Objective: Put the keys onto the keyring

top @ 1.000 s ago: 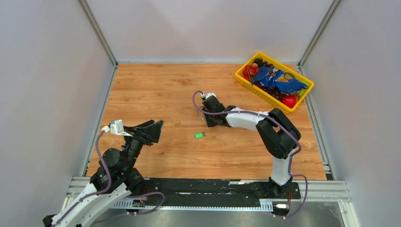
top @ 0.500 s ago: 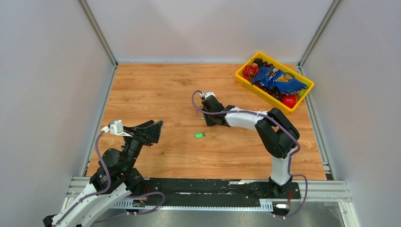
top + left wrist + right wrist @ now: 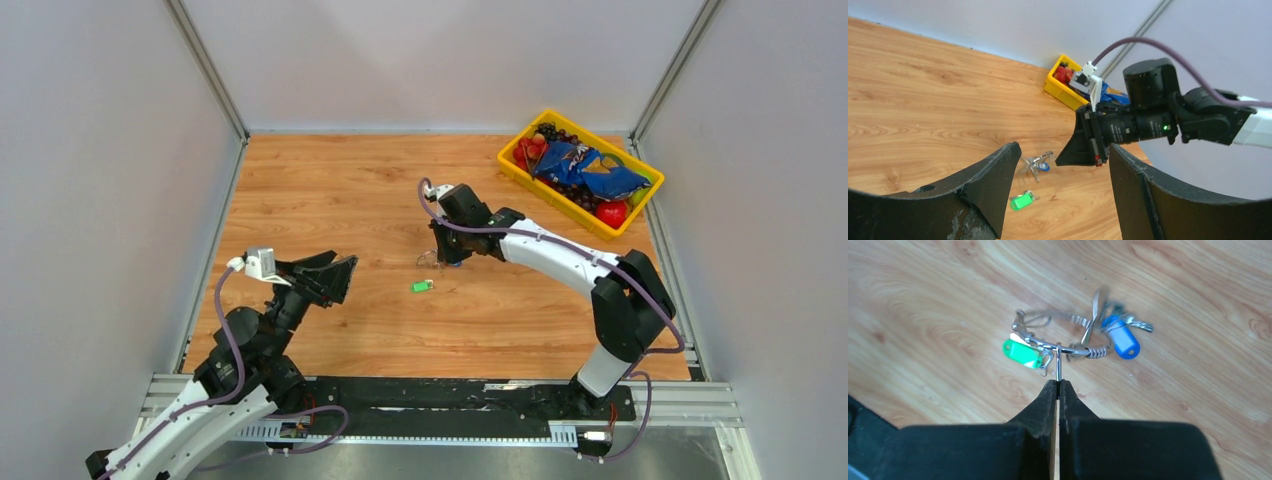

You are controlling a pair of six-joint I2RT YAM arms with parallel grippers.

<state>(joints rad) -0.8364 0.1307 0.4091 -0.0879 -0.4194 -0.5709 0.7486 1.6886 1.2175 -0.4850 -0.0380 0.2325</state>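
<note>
A wire keyring (image 3: 1074, 349) hangs from my right gripper (image 3: 1058, 385), which is shut on a thin metal part of it just above the wooden table. On the ring hang a blue-tagged key (image 3: 1121, 340) and a plain metal key (image 3: 1095, 310). The green-tagged key (image 3: 422, 286) lies loose on the table below the ring (image 3: 430, 258), near the right gripper (image 3: 447, 257). My left gripper (image 3: 337, 277) hovers open to the left, facing them. Between its fingers I see the ring (image 3: 1034, 162), blue tag (image 3: 1044, 167) and green tag (image 3: 1022, 201).
A yellow bin (image 3: 552, 197) with fruit and a blue snack bag stands at the back right corner. Grey walls close the table on three sides. The right arm's forearm stretches from the near right toward the middle.
My right gripper closed on the keyring and lifted it, moving slightly right and back as the arm stretched out. The left gripper shifted a little to the right. The green-tagged key stayed put.
</note>
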